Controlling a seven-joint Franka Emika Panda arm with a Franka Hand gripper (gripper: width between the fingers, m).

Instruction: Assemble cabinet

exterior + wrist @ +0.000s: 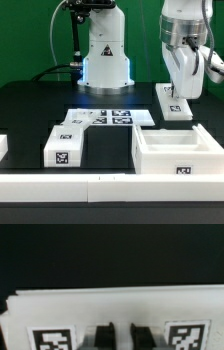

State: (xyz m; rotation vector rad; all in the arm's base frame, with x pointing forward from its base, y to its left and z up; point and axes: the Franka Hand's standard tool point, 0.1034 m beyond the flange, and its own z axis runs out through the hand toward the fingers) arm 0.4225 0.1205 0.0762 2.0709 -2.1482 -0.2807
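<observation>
— Claw (118, 338) first: how does it stand?
— Clenched. Its fingers (102, 336) are nearly together, tips down on a flat white panel (110, 308), between two of the panel's square tags. I cannot tell whether they pinch the panel or only press on it.
— Now from the front?
— Nearest is a long white border rail (100, 190), running along the front edge of the table (30, 105). Just behind it, on the exterior view's right, stands the cabinet box (155, 165), open side up, with one tag on its front wall. On the exterior view's left sits a white block (60, 143), with a tag on top and another on its front face.
— And between them?
— Bare black table. Further back the marker board (100, 117) lies flat.
— Where is the panel in that view?
— Just behind the cabinet box, above the table on the exterior view's right, about level with the marker board. The claw stands over its far end.
— Farthest?
— The arm's base (105, 55), behind the marker board.
</observation>
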